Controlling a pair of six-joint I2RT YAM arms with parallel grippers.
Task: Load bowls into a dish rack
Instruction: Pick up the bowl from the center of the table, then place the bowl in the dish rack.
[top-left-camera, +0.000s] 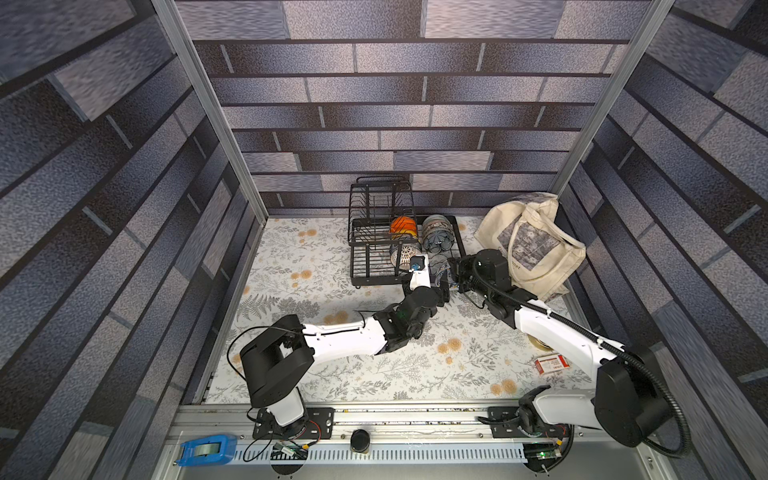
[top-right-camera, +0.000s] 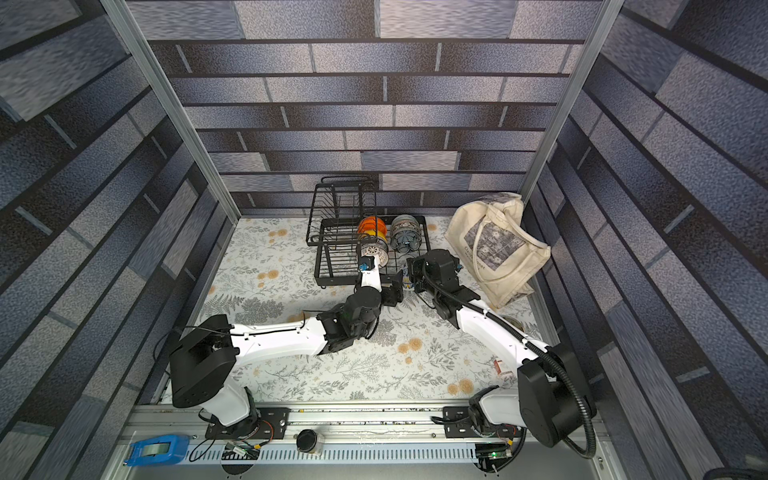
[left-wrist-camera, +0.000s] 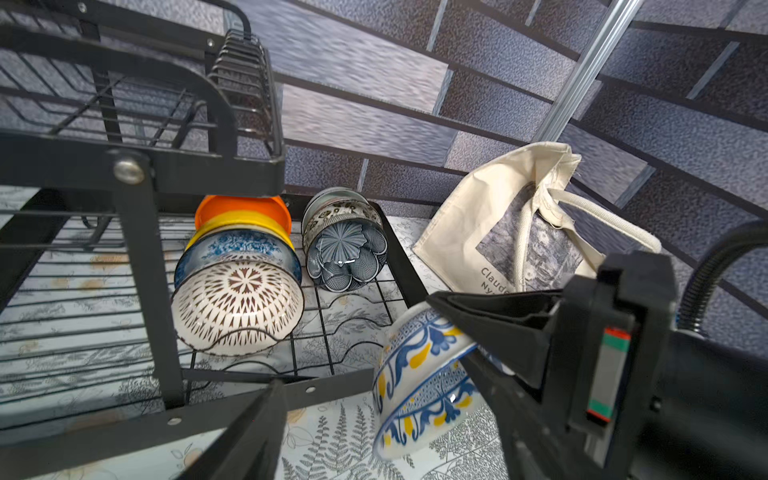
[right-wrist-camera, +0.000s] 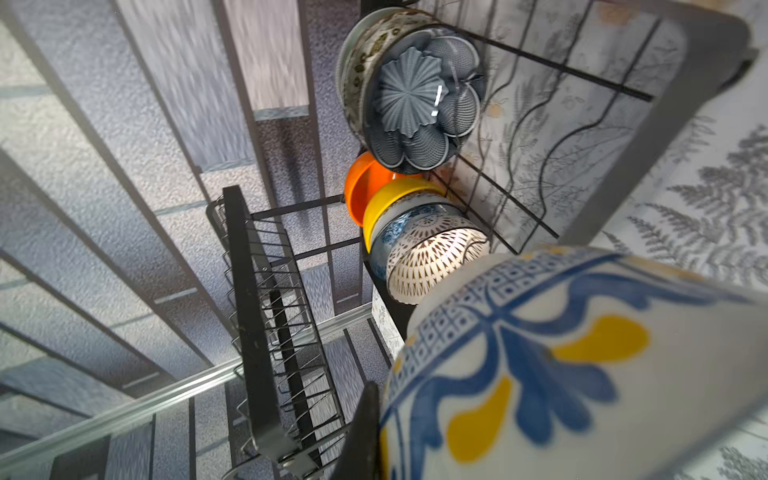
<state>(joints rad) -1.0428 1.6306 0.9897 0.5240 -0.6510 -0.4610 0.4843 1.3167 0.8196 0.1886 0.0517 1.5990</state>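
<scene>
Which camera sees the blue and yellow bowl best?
The left wrist view: nearly the whole blue and yellow bowl shows, sharp. The right wrist view gives only a blurry close-up of its side. In both top views it is mostly hidden.

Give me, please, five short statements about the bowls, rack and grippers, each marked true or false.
1. The right gripper is shut on the blue-yellow bowl's rim. True.
2. The orange bowl lies outside the rack. False: it stands on edge in the rack, behind the yellow bowl.
3. The rack's raised basket holds a bowl. False: no bowl is in the basket.
4. The left gripper is open, with the blue-yellow bowl between its jaws. True.
5. The tote lies in the rack. False: it sits on the table beside the rack.
</scene>
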